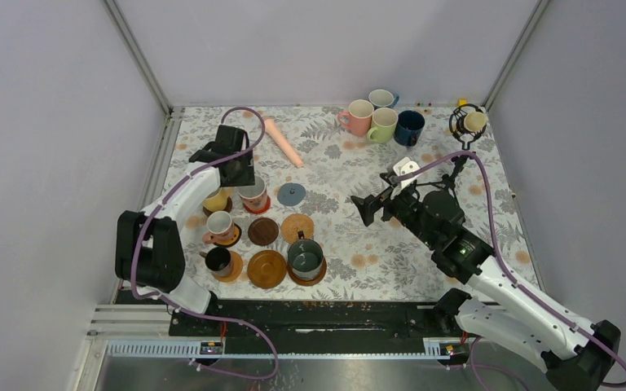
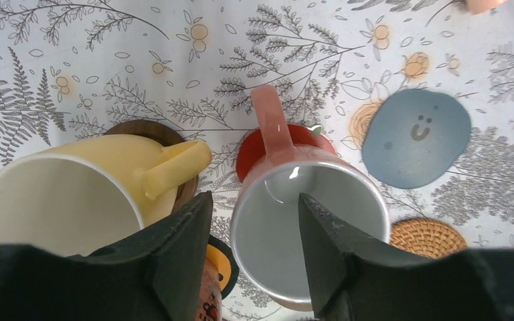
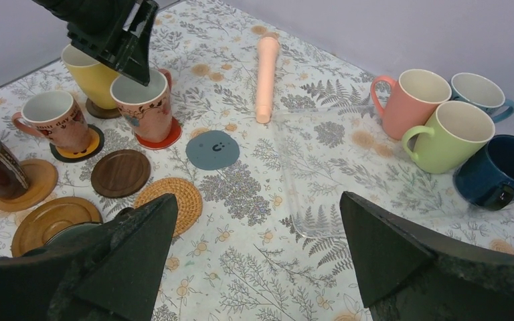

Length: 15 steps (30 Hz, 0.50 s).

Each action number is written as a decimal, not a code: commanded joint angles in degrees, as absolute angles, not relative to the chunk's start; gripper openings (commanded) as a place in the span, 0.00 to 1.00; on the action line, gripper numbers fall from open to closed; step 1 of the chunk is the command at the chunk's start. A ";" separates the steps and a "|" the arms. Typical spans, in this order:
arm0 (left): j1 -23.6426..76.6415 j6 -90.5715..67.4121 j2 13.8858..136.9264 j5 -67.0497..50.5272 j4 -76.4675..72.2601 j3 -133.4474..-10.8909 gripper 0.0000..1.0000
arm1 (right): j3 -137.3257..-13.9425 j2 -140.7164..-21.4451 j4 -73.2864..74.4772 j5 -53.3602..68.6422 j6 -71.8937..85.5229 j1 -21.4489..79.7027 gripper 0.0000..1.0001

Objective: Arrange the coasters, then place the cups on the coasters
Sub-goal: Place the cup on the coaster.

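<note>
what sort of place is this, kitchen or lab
Probably a robot lab test cell, not a kitchen: plain grey panels in metal framing box in the table, a left arm and right arm are bolted at its near edge, and a microphone stands in the corner.

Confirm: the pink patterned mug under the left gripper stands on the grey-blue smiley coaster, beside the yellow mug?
No: the pink patterned mug stands on the round red coaster; the grey-blue smiley coaster lies bare beside it, as the left wrist view shows.

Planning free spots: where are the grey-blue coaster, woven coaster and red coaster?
grey-blue coaster (image 3: 212,150): right wrist view, centre.
woven coaster (image 3: 177,196): right wrist view, middle.
red coaster (image 3: 171,137): right wrist view, exposed rim.
</note>
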<state>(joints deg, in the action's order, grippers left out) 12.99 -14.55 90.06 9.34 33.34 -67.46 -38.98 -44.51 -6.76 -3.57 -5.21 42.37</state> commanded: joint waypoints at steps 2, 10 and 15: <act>12.91 -14.79 82.73 6.09 33.18 -70.81 0.58 | -40.93 -46.41 -7.53 -9.93 -3.64 42.49 0.99; 12.96 -14.09 72.80 1.65 37.27 -76.10 0.82 | -54.70 -59.64 5.63 -15.07 -4.71 41.77 0.99; 13.01 -14.88 64.22 -3.31 36.22 -71.89 0.99 | -66.91 -72.89 11.35 -9.71 -5.78 35.64 0.93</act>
<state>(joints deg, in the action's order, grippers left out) 12.99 -14.81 69.32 1.91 37.56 -73.71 -58.81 -65.76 6.26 -11.42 -4.67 40.16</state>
